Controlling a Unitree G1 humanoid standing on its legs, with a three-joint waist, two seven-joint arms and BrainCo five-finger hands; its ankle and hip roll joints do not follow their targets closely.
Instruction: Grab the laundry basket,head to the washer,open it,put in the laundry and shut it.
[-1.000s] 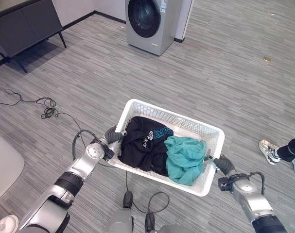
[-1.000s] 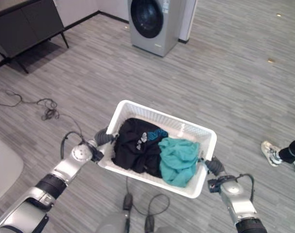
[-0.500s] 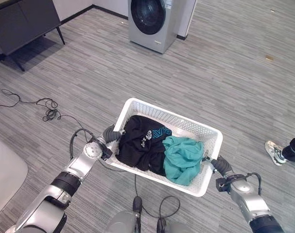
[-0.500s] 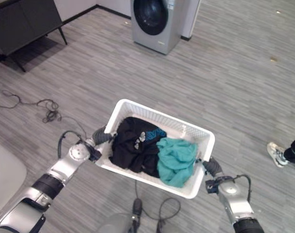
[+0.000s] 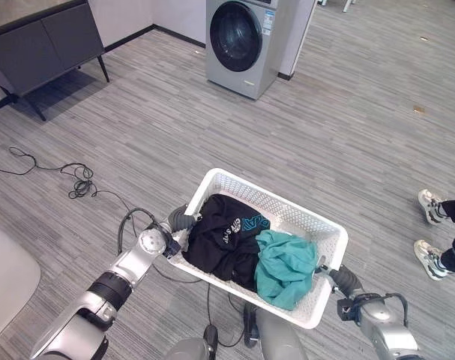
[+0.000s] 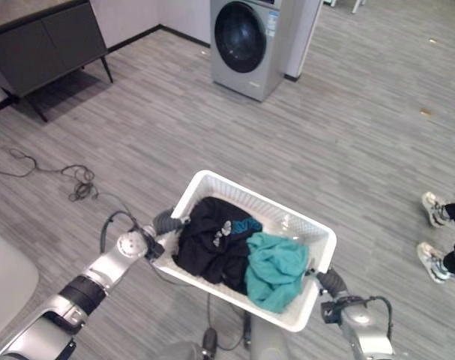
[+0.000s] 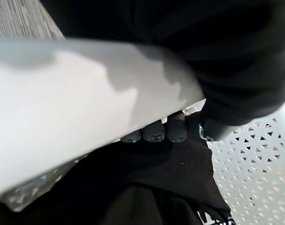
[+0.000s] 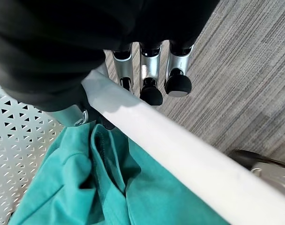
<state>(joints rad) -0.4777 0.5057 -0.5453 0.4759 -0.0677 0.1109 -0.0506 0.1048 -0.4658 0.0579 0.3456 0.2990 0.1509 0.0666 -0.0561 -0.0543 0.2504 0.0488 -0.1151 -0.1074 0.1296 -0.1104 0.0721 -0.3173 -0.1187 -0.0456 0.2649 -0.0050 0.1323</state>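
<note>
The white laundry basket [image 5: 276, 196] hangs above the floor in front of me, held at its two short ends. A black garment [image 5: 227, 240] and a teal garment [image 5: 287, 266] lie inside it. My left hand [image 5: 181, 220] grips the left rim, with its fingertips [image 7: 156, 133] curled under the edge beside the black cloth. At the right rim, my right hand [image 5: 339, 279] holds on, its fingers [image 8: 150, 89] hooked round the rim above the teal cloth [image 8: 109, 187]. The silver washer [image 5: 249, 41] stands ahead against the far wall, its round dark door [image 5: 234, 36] shut.
A dark cabinet on legs [image 5: 47, 41] stands at the far left. A loose black cable [image 5: 77, 176] lies on the grey floor to the left. A person's shoes [image 5: 431, 206] show at the right edge. A pale rounded object [image 5: 6, 277] sits at lower left.
The view has moved forward: the washer now shows larger and fuller ahead. Both hands keep the same hold on the basket. The person's feet at the right have shifted.
</note>
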